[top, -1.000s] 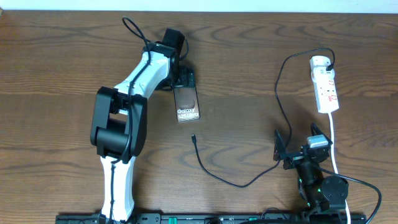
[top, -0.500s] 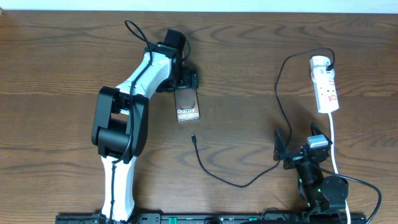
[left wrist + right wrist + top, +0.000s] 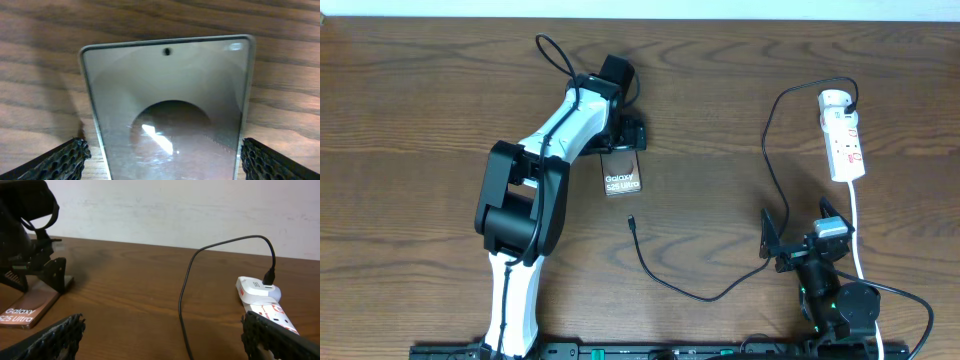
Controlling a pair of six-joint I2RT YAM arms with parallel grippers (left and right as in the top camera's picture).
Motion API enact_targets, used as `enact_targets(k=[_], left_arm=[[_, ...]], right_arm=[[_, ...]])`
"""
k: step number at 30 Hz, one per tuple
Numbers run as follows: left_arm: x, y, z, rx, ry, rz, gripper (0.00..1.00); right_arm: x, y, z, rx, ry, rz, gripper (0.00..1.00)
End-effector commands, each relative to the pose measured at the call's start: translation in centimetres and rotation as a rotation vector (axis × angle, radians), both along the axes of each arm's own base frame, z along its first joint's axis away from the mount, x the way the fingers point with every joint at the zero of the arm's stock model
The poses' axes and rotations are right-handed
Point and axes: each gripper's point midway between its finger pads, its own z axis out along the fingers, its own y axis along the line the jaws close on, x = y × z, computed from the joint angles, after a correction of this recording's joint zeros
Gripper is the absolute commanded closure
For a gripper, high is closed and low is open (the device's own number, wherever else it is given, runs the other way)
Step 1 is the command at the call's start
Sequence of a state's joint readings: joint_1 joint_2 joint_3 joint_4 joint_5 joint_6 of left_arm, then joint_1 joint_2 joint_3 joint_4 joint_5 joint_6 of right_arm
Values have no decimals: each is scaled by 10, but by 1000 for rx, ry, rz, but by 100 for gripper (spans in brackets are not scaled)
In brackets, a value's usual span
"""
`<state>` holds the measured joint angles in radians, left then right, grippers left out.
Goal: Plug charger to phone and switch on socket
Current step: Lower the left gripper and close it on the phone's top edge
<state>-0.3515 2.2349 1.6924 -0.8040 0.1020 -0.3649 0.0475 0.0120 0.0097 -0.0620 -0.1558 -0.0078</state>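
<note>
Since the earlier frame my left tool [image 3: 623,143] has swung right, over the phone [image 3: 622,180] at upper centre of the counter [image 3: 420,120]. It stands open astride the phone's top end, gripping nothing; right tool [image 3: 800,240] open, empty. I judge phone-steadying underway; next, collect the charger [image 3: 631,221] tip.

Right gripper [image 3: 162,339] with fingers [image 3: 60,335] spread wide apart, held well above the brown worktop [image 3: 125,285]. Toward the left edge lies the phone [image 3: 30,309], with the left gripper [image 3: 36,277] over its far end. Toward the right edge, the charger [image 3: 187,280] arcs up from the white socket [image 3: 260,297].
</note>
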Motion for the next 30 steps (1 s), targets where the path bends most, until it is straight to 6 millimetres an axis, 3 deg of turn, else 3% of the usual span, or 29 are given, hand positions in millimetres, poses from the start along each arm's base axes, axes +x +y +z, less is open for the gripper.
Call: enact_targets(k=[1,17,30], left_arm=[[-13,13,-17,52,43,52,2],[-44,-2,-44,75,84,3,2],[-52,-11,-45,80,96,-15,3]], right_arm=[[0,0,-1,6,1,-2,1],[0,0,-1,6,1,-2,1],[0,0,-1,6,1,-2,1]])
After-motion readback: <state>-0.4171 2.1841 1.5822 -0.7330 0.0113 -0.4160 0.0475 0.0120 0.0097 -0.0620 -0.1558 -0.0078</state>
